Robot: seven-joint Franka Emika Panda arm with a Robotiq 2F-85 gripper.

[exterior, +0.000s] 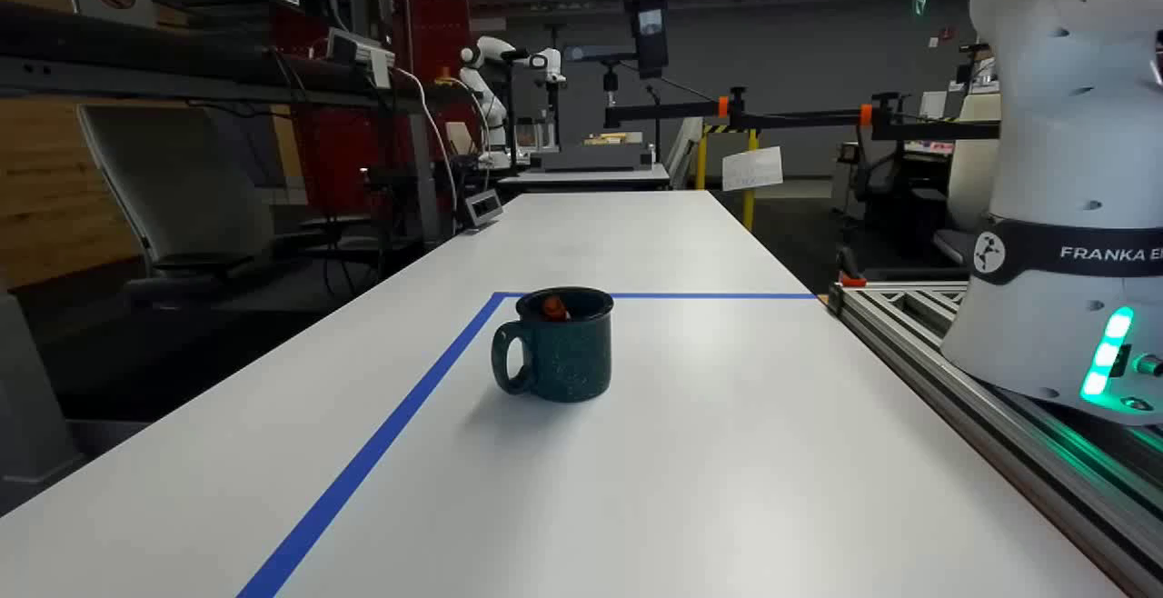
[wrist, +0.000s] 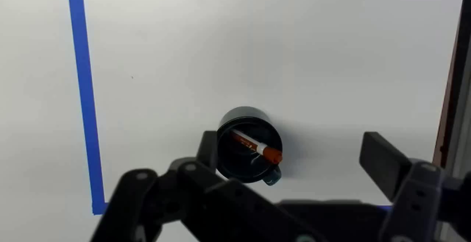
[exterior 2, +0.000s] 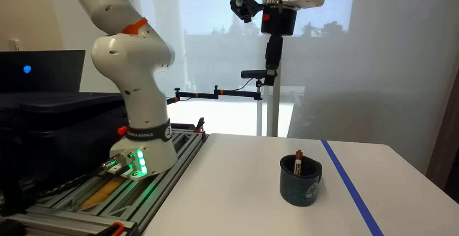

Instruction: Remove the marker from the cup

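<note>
Arm (exterior 2: 133,55) holds its spread claw (wrist: 292,148) downward, higher than the cup (exterior 2: 298,189).

My white arm (exterior 2: 131,56), bent above its base (exterior 2: 159,157) in an exterior view. My gripper (wrist: 294,156) hangs pointing downward; the wrist view shows its two fingers (wrist: 382,163) set wide apart, facing each other.

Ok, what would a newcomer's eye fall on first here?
Probably the dark teal mug on the white table, inside the corner of blue tape, with a reddish marker leaning inside it. Next, perhaps, the black tool hanging open above the table, and the green lights glowing on the arm's base.
</note>
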